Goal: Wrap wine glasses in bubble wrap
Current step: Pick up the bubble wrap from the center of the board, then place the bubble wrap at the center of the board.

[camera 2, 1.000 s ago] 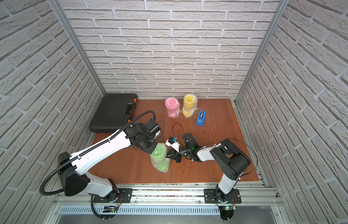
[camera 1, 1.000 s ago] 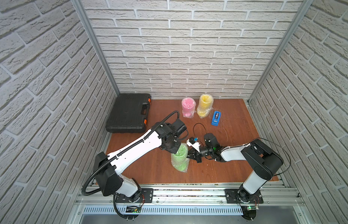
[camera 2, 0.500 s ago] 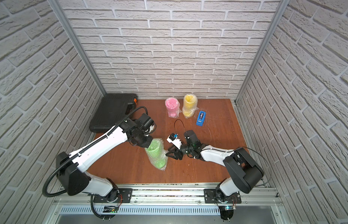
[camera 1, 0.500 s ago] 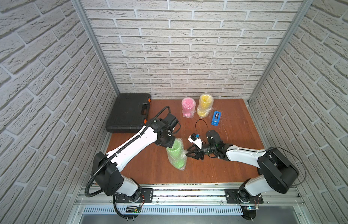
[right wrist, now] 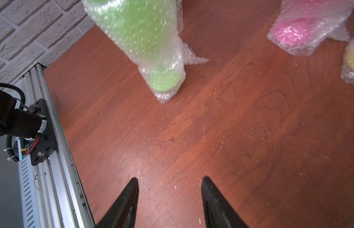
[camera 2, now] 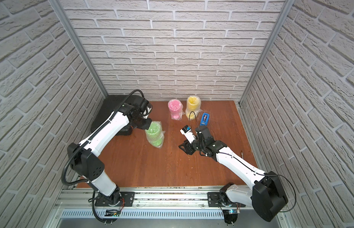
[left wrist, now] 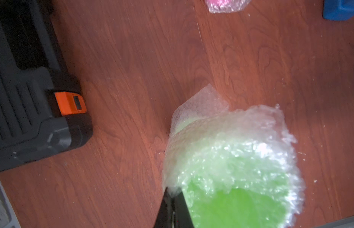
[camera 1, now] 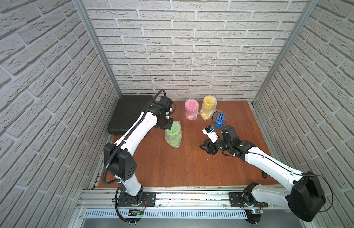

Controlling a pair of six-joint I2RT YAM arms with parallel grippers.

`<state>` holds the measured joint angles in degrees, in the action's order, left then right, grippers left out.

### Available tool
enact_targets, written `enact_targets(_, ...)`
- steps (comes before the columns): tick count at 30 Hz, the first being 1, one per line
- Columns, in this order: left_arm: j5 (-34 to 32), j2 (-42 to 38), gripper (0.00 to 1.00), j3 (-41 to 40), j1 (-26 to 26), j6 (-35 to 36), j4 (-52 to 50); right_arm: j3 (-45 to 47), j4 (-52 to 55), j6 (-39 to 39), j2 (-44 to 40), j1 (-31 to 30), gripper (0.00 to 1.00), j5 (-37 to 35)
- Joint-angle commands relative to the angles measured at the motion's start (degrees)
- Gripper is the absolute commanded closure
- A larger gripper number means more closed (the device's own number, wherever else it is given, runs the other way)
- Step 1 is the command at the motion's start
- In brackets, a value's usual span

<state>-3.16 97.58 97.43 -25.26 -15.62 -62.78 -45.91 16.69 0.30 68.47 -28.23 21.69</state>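
You've carried the lime green plastic goblet (camera 1: pixel 173 135) toward the black plastic case (camera 1: pixel 130 112); your left gripper (left wrist: pixel 172 194) pinches its clear bubble wrap (left wrist: pixel 227 134) rim for steering, your right gripper (right wrist: pixel 170 178) spread and empty.

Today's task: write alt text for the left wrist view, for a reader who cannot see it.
The shut left gripper pinches the top edge of the bubble wrap around the green goblet, seen from above. A brown wooden table lies below, with a black case bearing an orange latch at one side.
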Motion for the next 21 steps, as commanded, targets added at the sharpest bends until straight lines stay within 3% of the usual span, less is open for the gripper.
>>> enact_targets(1, 1.06, 3.53, 1.00, 5.23, 2.02, 3.08, 4.17, -2.03, 5.11, -0.61, -3.26, 0.28, 0.48, -3.68)
enact_targets(8, 2.43, 12.17, 1.00, 12.69, 4.39, 6.17, 10.80, -2.53, 9.72, -1.01, -8.61, 0.44, 0.57, -7.33)
enact_targets(17, 5.03, 24.57, 1.00, 24.74, 6.49, 7.54, 10.41, -3.33, 14.87, -1.60, -13.12, 0.57, 0.59, -10.41)
enact_targets(21, 6.05, 31.68, 1.00, 32.35, 6.54, 9.65, 5.39, -3.00, 15.83, -1.24, -14.12, 0.54, 0.60, -11.04)
